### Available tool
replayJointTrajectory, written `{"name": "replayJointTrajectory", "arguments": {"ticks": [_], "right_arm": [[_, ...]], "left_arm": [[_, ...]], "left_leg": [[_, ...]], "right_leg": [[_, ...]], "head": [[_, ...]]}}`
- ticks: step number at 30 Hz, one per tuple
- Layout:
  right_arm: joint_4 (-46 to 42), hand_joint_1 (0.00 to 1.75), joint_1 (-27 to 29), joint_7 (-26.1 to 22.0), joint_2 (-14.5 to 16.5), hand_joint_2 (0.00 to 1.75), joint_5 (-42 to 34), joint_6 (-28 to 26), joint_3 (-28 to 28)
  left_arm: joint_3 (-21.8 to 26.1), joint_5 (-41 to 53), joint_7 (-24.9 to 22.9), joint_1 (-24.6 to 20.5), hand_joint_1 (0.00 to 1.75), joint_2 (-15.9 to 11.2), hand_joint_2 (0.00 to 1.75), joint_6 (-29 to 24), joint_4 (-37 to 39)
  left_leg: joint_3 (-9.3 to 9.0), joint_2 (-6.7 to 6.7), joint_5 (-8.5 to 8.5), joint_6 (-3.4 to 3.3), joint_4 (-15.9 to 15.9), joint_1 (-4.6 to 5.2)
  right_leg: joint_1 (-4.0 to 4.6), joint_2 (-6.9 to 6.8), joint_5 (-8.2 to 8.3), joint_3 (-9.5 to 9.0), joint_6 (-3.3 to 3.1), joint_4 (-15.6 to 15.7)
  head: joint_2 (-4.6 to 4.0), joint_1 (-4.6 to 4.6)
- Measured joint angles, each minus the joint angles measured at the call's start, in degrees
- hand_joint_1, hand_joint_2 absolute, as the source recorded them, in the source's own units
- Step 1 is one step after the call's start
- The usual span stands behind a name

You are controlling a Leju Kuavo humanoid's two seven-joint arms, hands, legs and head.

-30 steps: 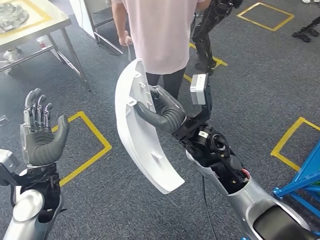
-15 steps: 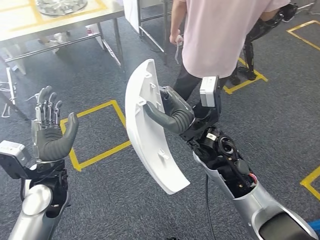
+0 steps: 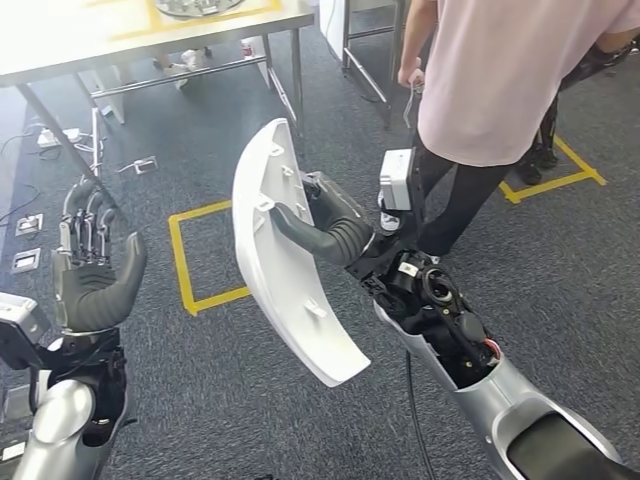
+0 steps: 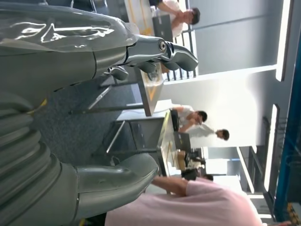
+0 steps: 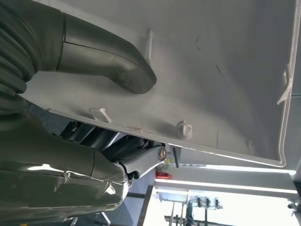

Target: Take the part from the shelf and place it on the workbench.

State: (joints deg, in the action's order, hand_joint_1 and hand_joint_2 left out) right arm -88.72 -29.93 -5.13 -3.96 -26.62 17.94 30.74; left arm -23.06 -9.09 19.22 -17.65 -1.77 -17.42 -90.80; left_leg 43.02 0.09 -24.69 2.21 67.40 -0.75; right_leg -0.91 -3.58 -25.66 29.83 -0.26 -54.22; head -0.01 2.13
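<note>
White moulded plastic, a long curved glossy shell part (image 3: 290, 262) with small ribbed tabs inside, sits mid-frame, pinched at its edge by the right hand (image 3: 326, 228), rubbery grey thumb across the inner face. The view has swung: the pale metal-legged workbench (image 3: 98, 35) now fills the upper left, so the carry is closing in. Left hand (image 3: 89, 270) spread wide, holding nothing, lower left.

Curved part (image 3: 283, 260): plain white, with a faint grey cast on its inner face (image 5: 199, 70). Right hand (image 3: 324, 225): dark grey, ribbed thumb; arm silver. Left hand (image 3: 90, 275): dark grey palm, metallic grey fingers. Carpet (image 3: 226, 380): dark blue-grey fleck. Floor tape square (image 3: 185, 265): yellow. Person's shirt (image 3: 513, 70): pale pink; trousers black. Workbench (image 3: 113, 35): pale top with yellow lines.
</note>
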Motion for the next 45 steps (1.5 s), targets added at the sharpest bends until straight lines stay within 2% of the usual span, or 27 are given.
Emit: {"name": "replayJointTrajectory", "arguments": {"ticks": [2, 3, 4, 6, 7, 9, 11, 12, 13, 14, 16, 18, 20, 22, 24, 26, 28, 29, 30, 32, 34, 35, 38, 39, 42, 43, 45], "right_arm": [[0.0, 1.75, -0.1, 0.0, 0.0, 1.75, 0.0, 0.0, 0.0], [0.0, 1.75, -0.2, 0.0, 0.0, 1.75, 0.0, 0.0, 0.0], [0.0, 1.75, -0.2, 0.0, 0.0, 1.75, 0.0, 0.0, 0.0], [0.0, 1.75, -0.3, 0.0, 0.1, 1.75, 0.0, 0.0, 0.0], [0.0, 1.75, -0.3, 0.0, 0.1, 1.75, 0.0, 0.0, 0.0], [0.0, 1.75, -0.4, -0.1, 0.2, 1.75, 0.0, 0.1, 0.0], [0.1, 1.75, -0.4, -0.1, 0.1, 1.75, 0.0, 0.1, -0.1], [0.2, 1.75, -0.2, -0.2, 0.1, 1.75, 0.0, 0.2, -0.1], [0.4, 1.75, -0.1, -0.2, 0.1, 1.75, 0.0, 0.3, -0.1], [0.6, 1.75, -0.1, -0.3, 0.1, 1.75, 0.0, 0.4, -0.1], [0.9, 1.75, -0.2, -0.6, 0.1, 1.75, 0.0, 0.6, -0.1], [1.2, 1.75, -0.5, -0.8, 0.1, 1.75, 0.0, 0.9, -0.1], [1.6, 1.75, -0.8, -1.0, 0.1, 1.75, 0.2, 1.1, -0.1], [2.0, 1.75, -1.0, -1.3, 0.1, 1.75, 0.3, 1.1, -0.1], [2.3, 1.75, -1.3, -1.3, 0.2, 1.75, 0.1, 1.1, 0.0], [2.6, 1.75, -1.6, -0.9, 0.2, 1.75, -0.1, 0.5, 0.0], [2.9, 1.75, -1.8, -0.3, 0.2, 1.75, -0.1, -0.4, 0.0], [3.1, 1.75, -1.8, 0.0, 0.2, 1.75, -0.1, -0.8, 0.1], [3.3, 1.75, -1.8, 0.1, 0.2, 1.75, 0.0, -1.3, 0.1], [3.4, 1.75, -1.8, 0.3, 0.2, 1.75, 0.2, -1.9, 0.1], [3.5, 1.75, -1.9, 0.4, 0.2, 1.75, 0.3, -2.3, 0.1], [3.5, 1.75, -1.9, 0.4, 0.2, 1.75, 0.3, -2.4, 0.1], [3.4, 1.75, -1.9, 0.4, 0.2, 1.75, 0.3, -3.1, 0.1], [3.4, 1.75, -1.8, 0.4, 0.2, 1.75, 0.3, -3.3, 0.1], [3.3, 1.75, -1.8, 0.5, 0.2, 1.75, 0.3, -3.7, 0.1], [3.2, 1.75, -1.9, 0.5, 0.2, 1.75, 0.3, -3.8, 0.1], [3.1, 1.75, -1.7, 0.7, 0.2, 1.75, 0.3, -4.0, 0.1]], "left_arm": [[0.0, 0.0, 0.0, -0.1, 0.0, 0.0, 1.75, 0.0, 0.0], [0.0, 0.0, 0.0, -0.1, 0.0, 0.0, 1.75, 0.0, 0.0], [0.0, 0.0, 0.0, -0.1, 0.0, 0.0, 1.75, 0.0, 0.0], [0.0, 0.0, 0.0, -0.1, 0.0, 0.0, 1.75, 0.0, 0.0], [0.0, 0.0, 0.0, -0.1, 0.0, 0.0, 1.75, 0.0, 0.0], [0.0, 0.0, 0.0, -0.2, 0.0, 0.1, 1.75, 0.0, 0.0], [0.0, 0.1, 0.0, -0.3, 0.0, 0.1, 1.75, 0.0, 0.0], [0.0, 0.1, 0.0, -0.3, 0.0, 0.2, 1.75, 0.0, 0.0], [0.0, 0.1, 0.0, -0.3, 0.0, 0.2, 1.75, 0.0, 0.0], [0.0, 0.1, 0.0, -0.3, 0.0, 0.2, 1.75, 0.0, 0.0], [0.0, 0.0, 0.0, -0.4, 0.0, 0.2, 1.75, 0.1, 0.0], [0.0, -0.2, 0.1, -0.6, 0.0, 0.3, 1.75, 0.1, 0.1], [0.0, -0.4, 0.3, -0.9, 0.0, 0.3, 1.75, 0.2, 0.3], [0.0, -0.8, 0.5, -1.1, 0.0, 0.2, 1.75, 0.3, 0.5], [0.0, -1.6, 0.5, -1.4, 0.0, 0.1, 1.75, 0.2, 0.6], [0.0, -2.6, 0.2, -1.8, 0.0, 0.0, 1.75, 0.1, 0.8], [0.0, -3.4, -0.3, -2.0, 0.0, 0.0, 1.75, 0.0, 1.0], [0.0, -3.7, -0.5, -2.0, 0.0, -0.1, 1.75, -0.1, 1.1], [0.0, -3.8, -0.7, -2.0, 0.0, -0.2, 1.75, -0.3, 1.2], [0.0, -3.9, -1.0, -2.1, 0.0, -0.3, 1.75, -0.4, 1.3], [0.0, -3.9, -1.2, -2.4, 0.0, -0.3, 1.75, -0.5, 1.3], [0.0, -3.9, -1.3, -2.5, 0.0, -0.4, 1.75, -0.4, 1.3], [0.0, -4.1, -1.5, -2.6, 0.0, -0.4, 1.75, -0.2, 1.4], [0.0, -4.2, -1.5, -2.7, 0.0, -0.4, 1.75, -0.1, 1.4], [-0.1, -4.4, -1.6, -2.8, 0.0, -0.4, 1.75, 0.1, 1.4], [-0.1, -4.4, -1.6, -2.8, 0.0, -0.4, 1.75, 0.1, 1.4], [-0.1, -4.5, -1.7, -2.9, 0.0, -0.4, 1.75, 0.1, 1.4]], "left_leg": [[-5.07, 2.24, 2.94, -0.47, -8.8, 0.28], [-6.6, 3.06, 3.6, -0.85, -11.6, 0.5], [-7.25, 3.52, 3.69, -1.24, -12.9, 0.71], [-7.14, 2.31, 3.63, -1.99, -13.1, 0.88], [-7.19, 1.71, 3.67, -2.28, -13.2, 0.75], [-7.37, 0.55, 3.83, -2.97, -13.4, 0.4], [-7.43, -0.71, 3.86, -3.39, -13.5, 0.31], [-7.43, -1.47, 3.85, -3.46, -13.4, 0.34], [-7.44, -2.29, 3.84, -3.47, -13.4, 0.36], [-7.45, -3.1, 3.84, -3.47, -13.4, 0.37], [-7.53, -4.77, 3.83, -3.42, -13.2, 0.35], [-7.34, -6.31, 3.86, -3.11, -13.0, 0.42], [-6.7, -7.47, 4.19, -2.42, -12.9, 0.31], [-6.23, -8.16, 4.52, -1.69, -12.9, 0.1], [-5.15, -5.96, 3.14, -1.13, -10.8, 0.41], [-1.89, -2.33, -0.27, -0.71, -3.9, 0.55], [1.56, -0.82, -2.63, -0.44, 3.1, 0.28], [2.0, -0.58, -2.43, -0.38, 3.9, 0.16], [1.19, -0.48, -1.28, -0.36, 2.4, 0.07], [-3.14, -0.2, 2.05, -0.43, -5.5, -0.12], [-6.3, -0.03, 3.57, -0.94, -11.5, -0.03], [-6.73, -0.02, 3.46, -1.22, -12.4, 0.02], [-6.86, -0.28, 3.31, -1.79, -12.5, 0.25], [-6.89, -0.36, 3.11, -2.13, -12.4, 0.44], [-7.62, -0.44, 2.6, -3.44, -12.8, 0.44], [-8.05, -0.41, 2.51, -3.77, -13.0, 0.33], [-8.69, -0.37, 2.18, -4.22, -13.1, 0.34]], "right_leg": [[0.26, -1.28, -0.28, -0.18, 0.31, 0.0], [0.44, -1.77, -0.43, -0.25, 0.54, 0.0], [0.67, -2.24, -0.57, -0.33, 0.77, 0.0], [0.81, -3.28, -0.83, -0.57, 1.22, 0.1], [0.71, -3.03, -1.22, -0.54, 1.5, -0.2], [0.41, -0.36, -3.54, 0.87, 1.95, -3.5], [0.3, 2.7, -7.37, 4.66, 2.18, -11.7], [0.32, 3.2, -8.69, 6.63, 2.25, -15.7], [0.32, 3.39, -9.06, 8.0, 2.27, -18.1], [0.31, 3.47, -8.25, 8.37, 2.23, -18.3], [0.24, 4.18, -3.87, 6.19, 1.95, -12.2], [0.0, 6.76, -0.34, 3.1, 1.6, -4.6], [-0.08, 8.29, 0.06, 1.68, 1.36, -1.5], [-0.09, 7.31, 0.13, 1.13, 0.96, -0.7], [-0.31, 6.26, 0.59, 0.67, 0.39, -0.1], [-0.22, 5.36, 0.8, 0.51, 0.05, 0.2], [-0.03, 4.53, 0.78, 0.6, -0.03, 0.1], [-0.01, 4.17, 0.76, 0.62, -0.02, 0.1], [-0.03, 3.88, 0.72, 0.64, 0.03, 0.0], [-0.02, 3.49, 0.49, 0.64, 0.36, -0.1], [0.2, 3.3, 0.21, 0.88, 0.88, -0.4], [0.36, 3.26, -0.07, 1.03, 0.94, -0.6], [0.42, 3.18, -0.36, 0.93, -0.17, -0.6], [0.32, 3.09, -0.28, 0.69, 0.03, -0.2], [-0.02, 2.94, -1.15, 0.55, 2.1, -0.6], [-0.08, 3.04, -2.18, 1.56, 2.32, -2.8], [-0.13, 3.26, -5.2, 5.75, 2.4, -10.7]], "head": [[0.0, -0.35], [0.0, -0.34], [0.01, -0.26], [0.01, 0.0], [0.01, 0.11], [0.01, 0.68], [0.01, 1.68], [0.01, 2.1], [0.0, 2.38], [0.0, 2.58], [0.0, 2.95], [0.01, 3.11], [0.01, 2.97], [0.01, 2.89], [0.0, 2.31], [0.0, 1.3], [0.01, 0.68], [0.01, 0.42], [0.0, 0.14], [0.0, -0.39], [0.0, -0.58], [0.0, -0.51], [0.01, -0.08], [0.01, -0.01], [0.0, 0.2], [-0.01, 0.4], [-0.01, 0.94]]}}
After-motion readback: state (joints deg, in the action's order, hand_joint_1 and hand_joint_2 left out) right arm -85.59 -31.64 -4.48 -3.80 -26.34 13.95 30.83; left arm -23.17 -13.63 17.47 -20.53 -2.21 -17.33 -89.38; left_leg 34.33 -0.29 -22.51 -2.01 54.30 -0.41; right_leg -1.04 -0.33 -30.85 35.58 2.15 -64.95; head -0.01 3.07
